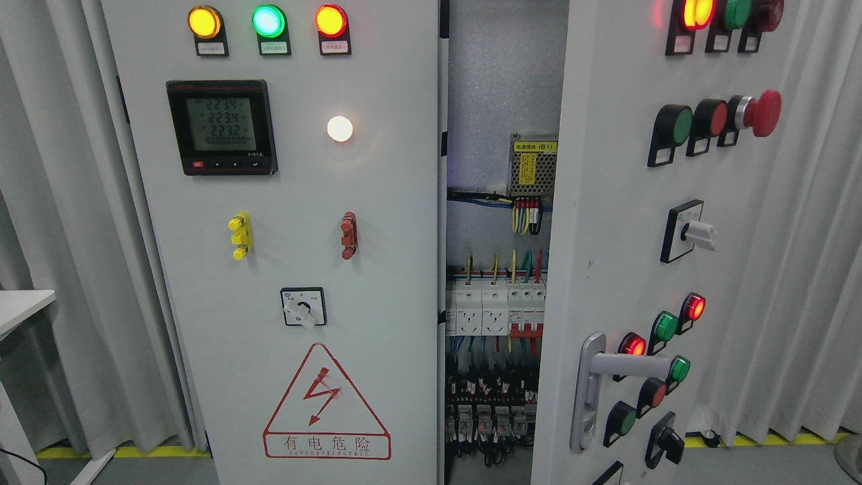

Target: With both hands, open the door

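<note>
A grey electrical cabinet fills the head view. Its right door [619, 222] is swung partly open toward me, with a silver lever handle [626, 367] low on its near edge. The left panel [390, 269] stays flat and closed. Between them a gap shows the cabinet interior [498, 323] with breakers, wiring and a power supply. Neither of my hands nor arms appears anywhere in the picture.
The right door carries push buttons, lit lamps, a red mushroom button [764, 113] and rotary switches that stick out. The left panel has a meter [221, 126], lamps and a hazard triangle [326, 404]. White curtains hang on both sides; a table corner [20, 303] sits at left.
</note>
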